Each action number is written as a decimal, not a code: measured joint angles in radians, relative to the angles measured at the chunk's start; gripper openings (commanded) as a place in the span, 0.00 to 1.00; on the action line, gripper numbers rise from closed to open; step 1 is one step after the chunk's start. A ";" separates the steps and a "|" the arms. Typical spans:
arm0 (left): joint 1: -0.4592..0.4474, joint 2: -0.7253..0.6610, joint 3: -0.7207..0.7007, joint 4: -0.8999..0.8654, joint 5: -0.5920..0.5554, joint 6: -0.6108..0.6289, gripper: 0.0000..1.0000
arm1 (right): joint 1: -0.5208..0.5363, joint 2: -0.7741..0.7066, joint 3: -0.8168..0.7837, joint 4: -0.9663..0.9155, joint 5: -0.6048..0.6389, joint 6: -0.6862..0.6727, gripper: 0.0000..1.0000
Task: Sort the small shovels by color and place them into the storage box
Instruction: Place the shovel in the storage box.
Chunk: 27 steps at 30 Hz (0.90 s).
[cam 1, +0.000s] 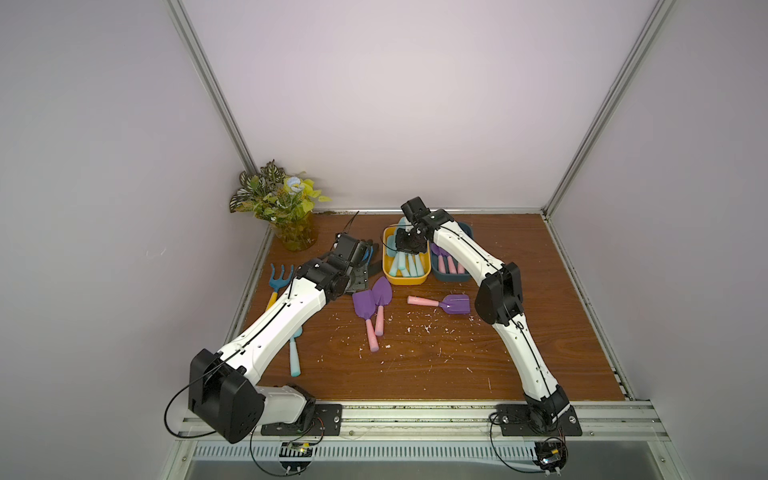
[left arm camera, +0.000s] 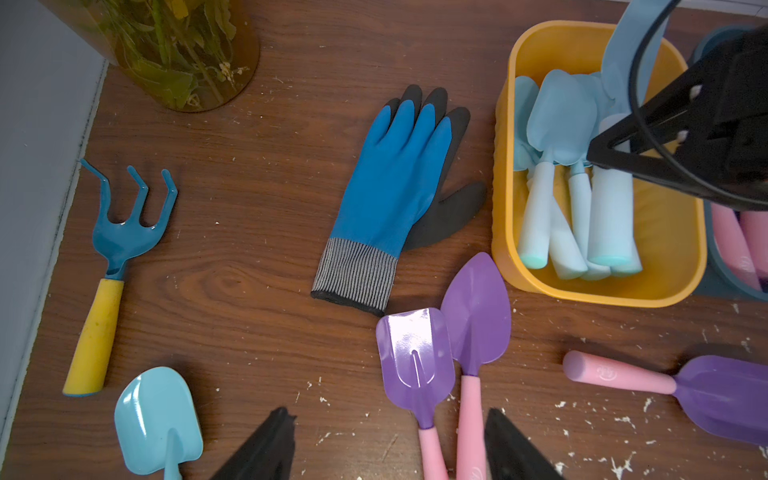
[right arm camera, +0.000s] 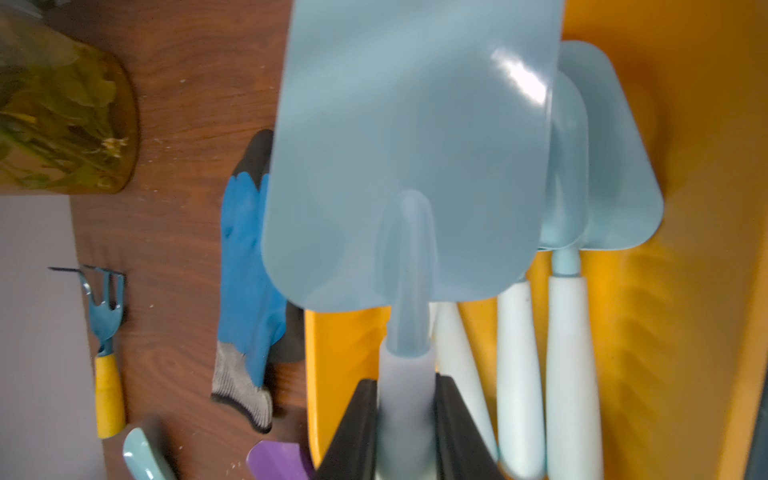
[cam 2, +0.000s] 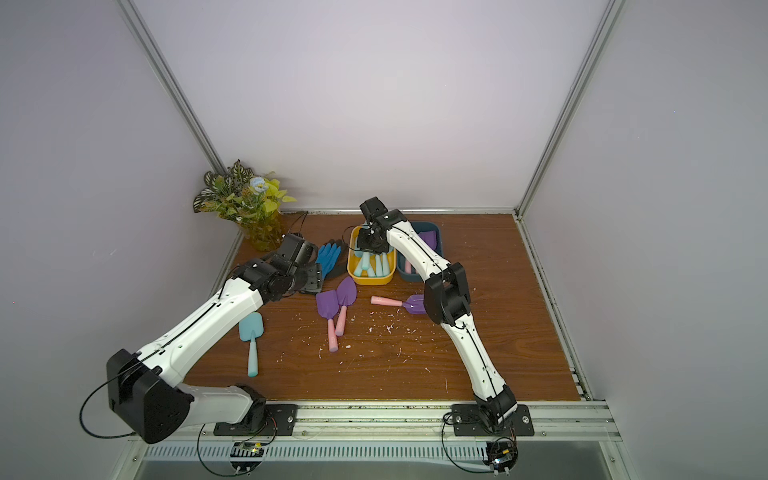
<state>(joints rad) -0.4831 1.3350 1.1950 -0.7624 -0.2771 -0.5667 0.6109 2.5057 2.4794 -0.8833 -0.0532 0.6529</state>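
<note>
My right gripper (right arm camera: 406,386) is shut on the handle of a pale aqua shovel (right arm camera: 411,158), held blade-up over the yellow storage box (cam 1: 409,281). Several aqua shovels (left arm camera: 557,124) lie in that box. Beside it, a dark blue box (cam 1: 453,276) holds purple shovels with pink handles. My left gripper (left arm camera: 388,411) hangs open and empty above the table. Just ahead of it lie two purple shovels (left arm camera: 415,357) (left arm camera: 478,307) side by side. A third purple shovel (cam 1: 455,303) lies to their right. One loose aqua shovel (cam 2: 251,328) rests by the left arm.
A blue rake with a yellow handle (left arm camera: 120,237) lies near the left wall. A blue and black glove (left arm camera: 395,178) lies left of the yellow box. A jar of plants (cam 1: 291,232) fills the back left corner. White crumbs dot the wooden table (cam 1: 415,357).
</note>
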 measured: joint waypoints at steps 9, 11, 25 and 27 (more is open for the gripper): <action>0.000 -0.005 -0.003 0.000 -0.014 0.006 0.75 | -0.004 0.043 0.007 -0.010 0.058 -0.002 0.00; 0.000 -0.005 -0.004 0.000 -0.016 0.006 0.75 | -0.003 0.048 0.008 -0.012 0.073 -0.003 0.00; 0.001 -0.019 -0.016 -0.001 -0.016 0.006 0.75 | -0.003 0.083 0.014 -0.019 0.093 -0.010 0.00; 0.001 -0.019 -0.016 -0.001 -0.016 0.006 0.75 | -0.003 0.083 0.014 -0.023 0.093 -0.011 0.01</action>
<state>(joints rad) -0.4824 1.3155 1.1786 -0.7631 -0.2932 -0.5606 0.6075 2.5889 2.4935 -0.9058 0.0402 0.6422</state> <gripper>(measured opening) 0.745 0.237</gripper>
